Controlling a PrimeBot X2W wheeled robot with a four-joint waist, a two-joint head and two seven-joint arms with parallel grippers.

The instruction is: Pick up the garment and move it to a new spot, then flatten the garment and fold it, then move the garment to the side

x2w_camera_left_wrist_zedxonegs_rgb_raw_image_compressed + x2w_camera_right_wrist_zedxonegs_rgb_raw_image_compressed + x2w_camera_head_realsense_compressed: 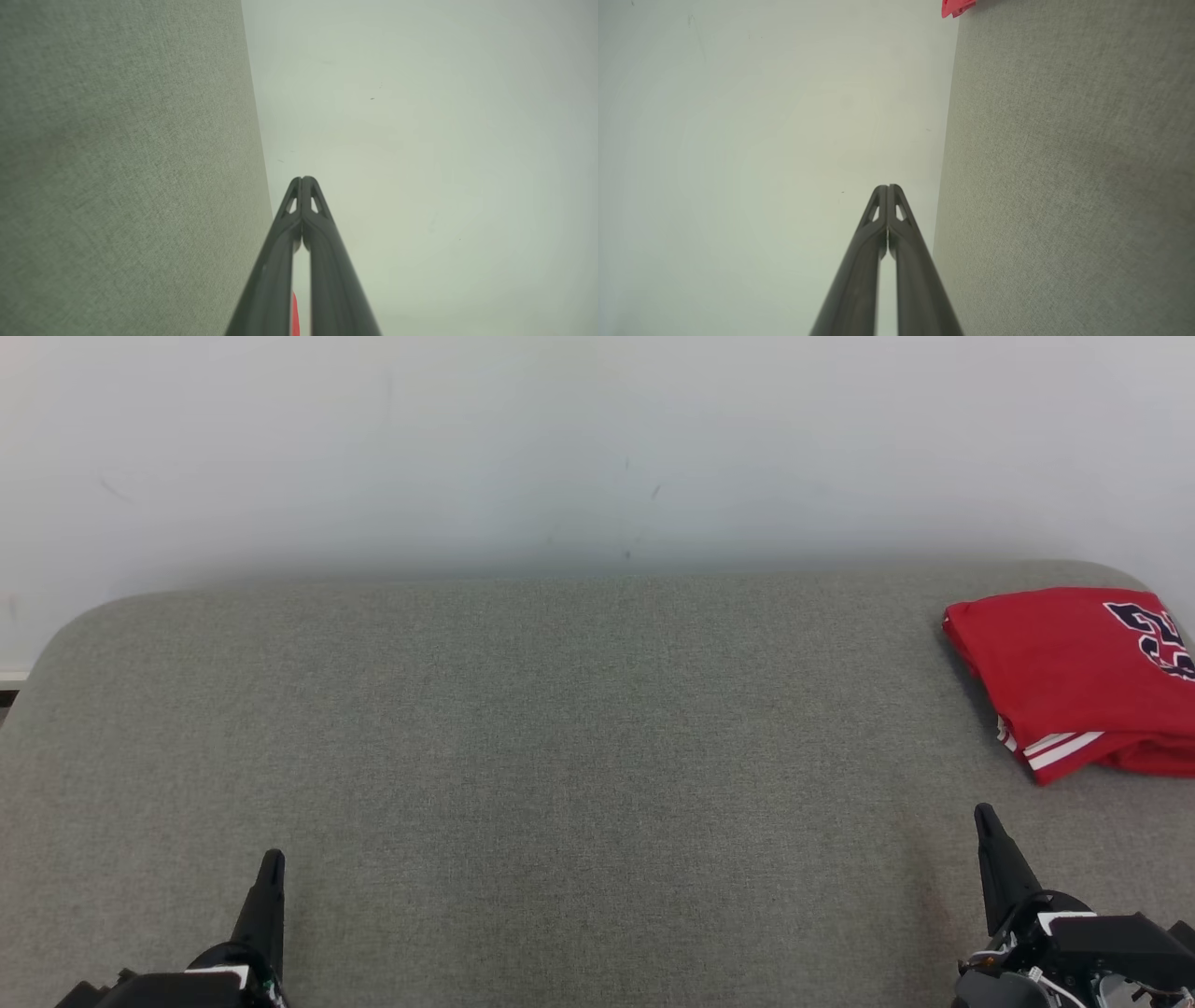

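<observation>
L gripper (272,861): fingers pressed together at the tips, fully closed, nothing in the grip. Its wrist cam shows both dark fingers (280,261) meeting at the tips, w/ a thin slit lower down. It sits over the near edge of the grey padded surface (560,756); it doesn't touch the fabric.

R gripper (985,817): same posture, tips together, closed, holding nothing. It is well apart from the L gripper, w/ bare grey fabric between them.

Garment (1064,681): red, w/ white stripes at the hem and a dark printed number. It is folded into a compact stack and lies flat on the surface. Relative to the R gripper it is ahead and slightly to the right, near but not touching. Relative to the L gripper it is far off to the right and ahead. Its right side is cut off by the frame edge. R wrist cam catches one red corner at the top of view. L wrist cam shows a red sliver between the finger bases.

Pale wall (560,448) rises beyond the surface, ahead of both grippers, w/ a few faint marks.
</observation>
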